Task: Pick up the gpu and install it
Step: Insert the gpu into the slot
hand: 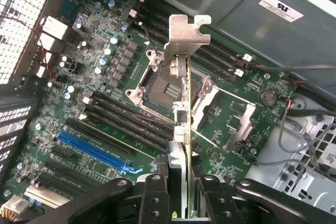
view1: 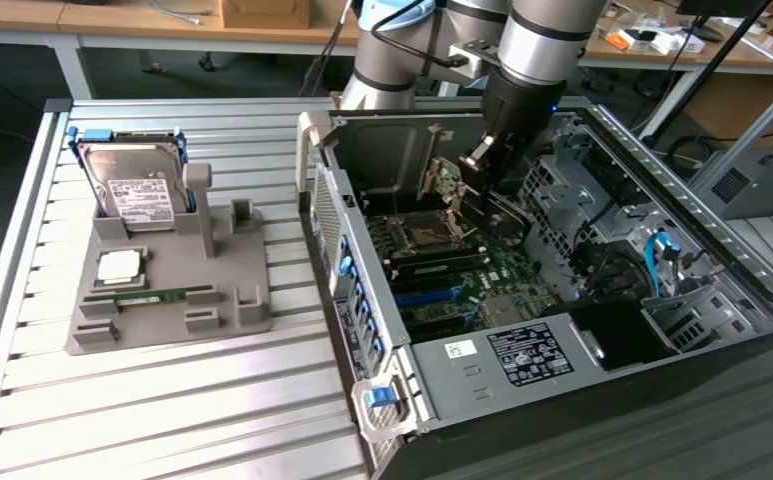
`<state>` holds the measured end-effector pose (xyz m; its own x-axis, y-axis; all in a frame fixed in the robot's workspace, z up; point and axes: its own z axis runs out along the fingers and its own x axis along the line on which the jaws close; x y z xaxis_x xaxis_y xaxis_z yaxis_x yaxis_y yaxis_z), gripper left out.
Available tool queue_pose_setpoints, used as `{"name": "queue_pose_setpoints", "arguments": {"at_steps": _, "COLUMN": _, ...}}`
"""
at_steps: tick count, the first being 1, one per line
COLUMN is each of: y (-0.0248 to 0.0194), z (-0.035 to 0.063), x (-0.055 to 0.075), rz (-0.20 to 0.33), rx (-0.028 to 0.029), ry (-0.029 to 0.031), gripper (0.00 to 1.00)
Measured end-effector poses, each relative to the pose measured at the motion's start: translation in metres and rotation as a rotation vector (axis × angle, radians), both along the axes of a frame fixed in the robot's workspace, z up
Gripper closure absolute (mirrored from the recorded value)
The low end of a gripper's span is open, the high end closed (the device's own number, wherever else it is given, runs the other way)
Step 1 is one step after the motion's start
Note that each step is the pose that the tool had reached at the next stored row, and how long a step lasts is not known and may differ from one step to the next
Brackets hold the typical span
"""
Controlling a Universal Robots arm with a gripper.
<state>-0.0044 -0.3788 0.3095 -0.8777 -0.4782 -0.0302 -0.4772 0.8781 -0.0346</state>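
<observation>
We count one gpu [view1: 442,182], and the single gripper [view1: 477,160] is clenched on it. In the wrist view the card runs edge-on out from between the two dark fingers [hand: 156,198], its silver bracket [hand: 185,38] at the far end. The card hangs inside the one open computer case [view1: 359,400], above the motherboard [hand: 105,87] and apart from it, over the one processor socket [hand: 160,85]. We see one blue slot [hand: 94,151] on the board, with long black slots beside it.

On the slatted table [view1: 159,420], toward the exterior view's left, sits one grey holder [view1: 233,310]. It carries one hard drive [view1: 139,190] standing upright, one square processor chip [view1: 119,265] lying flat, and one narrow green memory stick [view1: 159,296]. All three are well apart from the case.

Below the card, the socket's raised metal frame [hand: 207,98] stands up from the board. One blue cable [view1: 656,262] loops by the drive bays on the case's far side.
</observation>
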Motion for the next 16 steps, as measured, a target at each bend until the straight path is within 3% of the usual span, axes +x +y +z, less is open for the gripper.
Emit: {"name": "queue_pose_setpoints", "arguments": {"at_steps": 16, "y": 0.0000, "z": 0.0000, "x": 0.0003, "rz": 0.080, "rx": 0.0000, "ry": 0.0000, "gripper": 0.73}}
